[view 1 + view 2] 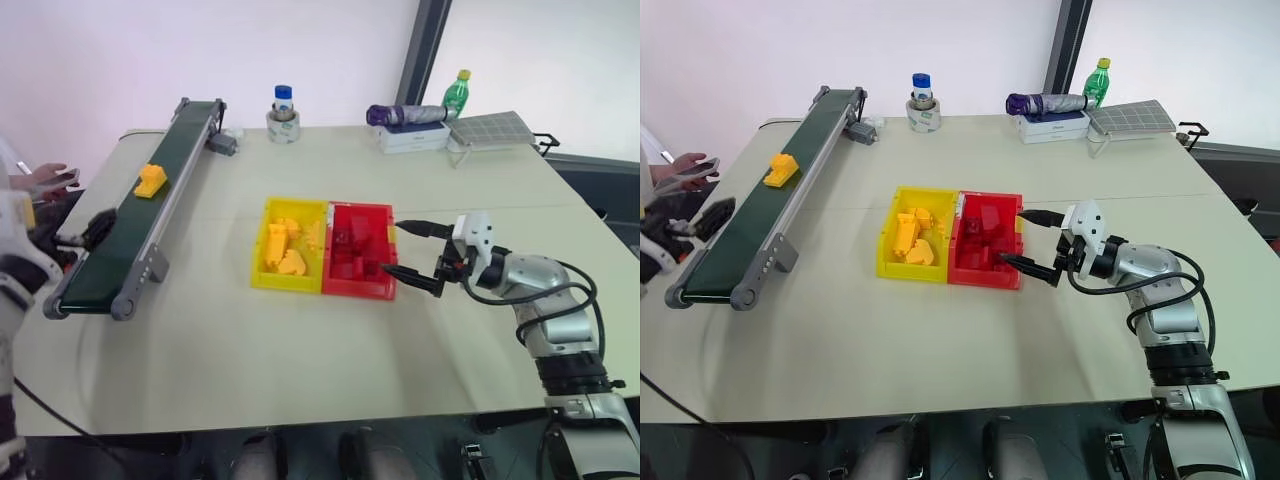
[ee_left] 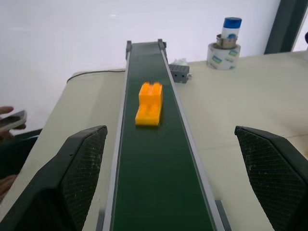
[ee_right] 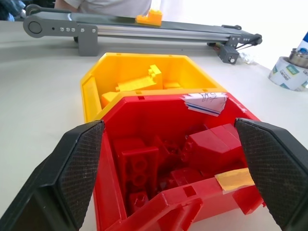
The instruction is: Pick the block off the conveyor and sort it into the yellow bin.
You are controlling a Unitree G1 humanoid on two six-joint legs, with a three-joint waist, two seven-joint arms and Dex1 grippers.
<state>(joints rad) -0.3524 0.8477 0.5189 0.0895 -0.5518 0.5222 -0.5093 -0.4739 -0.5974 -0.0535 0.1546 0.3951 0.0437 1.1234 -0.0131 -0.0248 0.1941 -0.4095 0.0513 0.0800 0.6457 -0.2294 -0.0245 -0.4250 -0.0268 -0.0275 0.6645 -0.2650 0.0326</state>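
Left pincer (image 2: pixel 168 178) spread wide and empty above the near end of the conveyor (image 2: pixel 159 192), yellow-orange block (image 2: pixel 149 103) lying further up the green belt, right pincer (image 3: pixel 175 168) wide open, empty, beside the red tray (image 3: pixel 159 108), yellow bin (image 3: pixel 139 65) joined behind it on the worktop (image 1: pixel 300 340)

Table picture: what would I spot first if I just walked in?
Probably the bright yellow bin and red bin joined side by side mid-table, each full of blocks of its own colour. Next, one orange block riding the long green conveyor on the left, with the right gripper open beside the red bin.
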